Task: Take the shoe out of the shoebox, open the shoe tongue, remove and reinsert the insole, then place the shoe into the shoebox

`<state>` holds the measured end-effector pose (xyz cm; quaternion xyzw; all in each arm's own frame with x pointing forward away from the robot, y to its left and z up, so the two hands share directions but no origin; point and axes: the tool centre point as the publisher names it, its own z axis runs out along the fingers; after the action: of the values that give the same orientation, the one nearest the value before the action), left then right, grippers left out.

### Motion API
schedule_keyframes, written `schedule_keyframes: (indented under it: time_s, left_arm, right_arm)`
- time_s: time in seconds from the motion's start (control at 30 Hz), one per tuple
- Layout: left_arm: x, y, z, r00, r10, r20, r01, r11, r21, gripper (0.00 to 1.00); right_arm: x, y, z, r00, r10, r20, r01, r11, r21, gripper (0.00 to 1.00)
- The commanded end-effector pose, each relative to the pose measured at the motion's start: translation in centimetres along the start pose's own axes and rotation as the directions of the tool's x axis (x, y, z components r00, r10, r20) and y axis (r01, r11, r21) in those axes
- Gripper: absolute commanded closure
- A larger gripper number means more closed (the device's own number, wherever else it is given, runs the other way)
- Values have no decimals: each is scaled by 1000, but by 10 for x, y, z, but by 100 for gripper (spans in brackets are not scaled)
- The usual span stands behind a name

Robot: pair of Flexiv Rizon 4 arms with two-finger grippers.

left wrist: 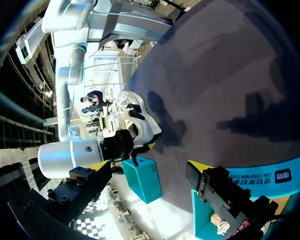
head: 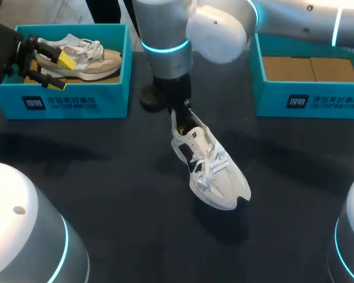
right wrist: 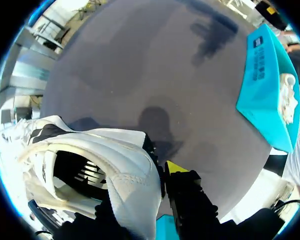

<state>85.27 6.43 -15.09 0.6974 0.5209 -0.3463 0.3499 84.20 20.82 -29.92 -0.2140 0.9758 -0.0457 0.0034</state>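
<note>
A white shoe with black trim hangs over the dark table near the middle, toe toward me. My right gripper is shut on its heel collar. In the right wrist view the heel sits in my right gripper; one yellow fingertip shows outside and the other finger is hidden inside the shoe. My left gripper hangs open over the left shoebox, above a beige shoe lying in it. In the left wrist view my left gripper holds nothing, and the white shoe is far ahead of it.
A second teal shoebox stands at the back right with only a cardboard floor showing. The left shoebox with its beige shoe appears far ahead in the right wrist view. Dark tabletop surrounds the white shoe.
</note>
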Motion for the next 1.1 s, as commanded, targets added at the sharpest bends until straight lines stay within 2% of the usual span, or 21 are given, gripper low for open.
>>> schedule_keyframes:
  time_s: [0.03,0.4,0.77,1.1]
  left_arm:
    - [0,0,0,1000,2,-1,-2,1000,-1,0]
    - [0,0,0,1000,2,-1,-2,1000,-1,0]
    - [0,0,0,1000,2,-1,-2,1000,-1,0]
    - [0,0,0,1000,2,-1,-2,1000,-1,0]
  right_arm:
    - [11,-7,-19,999,40,-6,-40,999,9,100]
    - [38,-36,-42,984,179,8,-179,982,61,100]
    - [37,-79,-67,983,170,64,-175,982,76,100]
    - [37,-79,-67,983,170,64,-175,982,76,100]
